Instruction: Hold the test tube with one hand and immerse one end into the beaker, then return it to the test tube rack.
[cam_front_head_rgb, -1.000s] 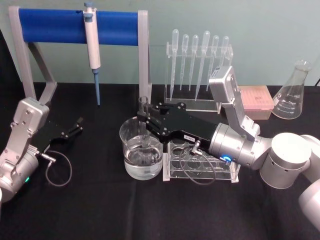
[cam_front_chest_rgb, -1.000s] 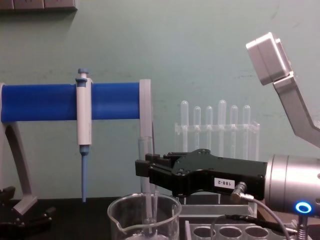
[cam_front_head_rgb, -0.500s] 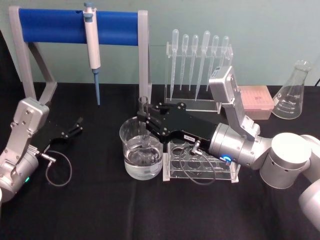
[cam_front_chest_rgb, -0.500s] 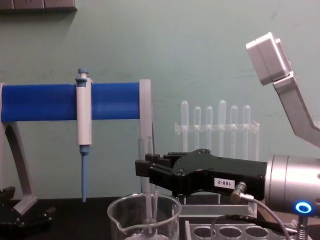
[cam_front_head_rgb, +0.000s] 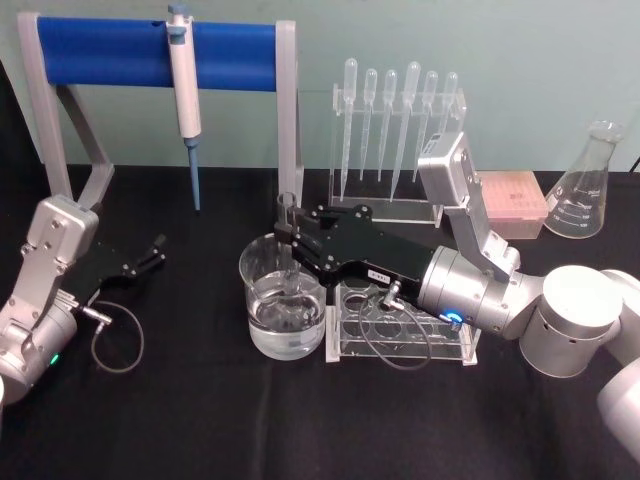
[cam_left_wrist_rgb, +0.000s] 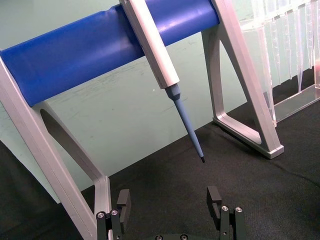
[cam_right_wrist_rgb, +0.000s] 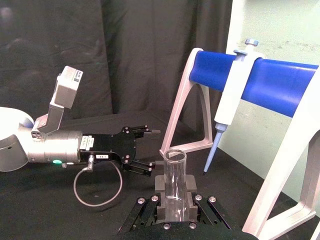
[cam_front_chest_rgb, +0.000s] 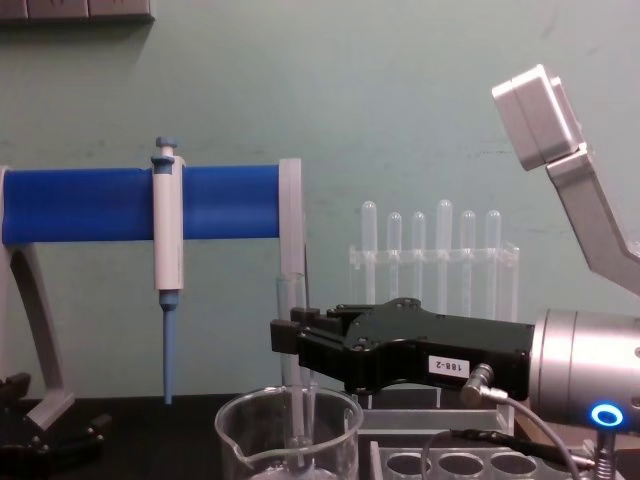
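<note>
pinching the test tube (cam_front_head_rgb: 287, 206), the right end effector (cam_front_head_rgb: 288, 233) hides its middle above the beaker (cam_front_head_rgb: 262, 330); left end effector (cam_front_head_rgb: 155, 251) parked, spread.

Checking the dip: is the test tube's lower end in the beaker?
In: the right hand holds the test tube upright, its end below the beaker rim. The left hand rests apart, open.

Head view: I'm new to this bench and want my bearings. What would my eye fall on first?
The right gripper stands out at the centre, shut on the upright test tube, whose lower end is down inside the beaker of clear liquid. Behind it to the left, the blue bar stand carries a hanging pipette. The left gripper rests open at far left.
</note>
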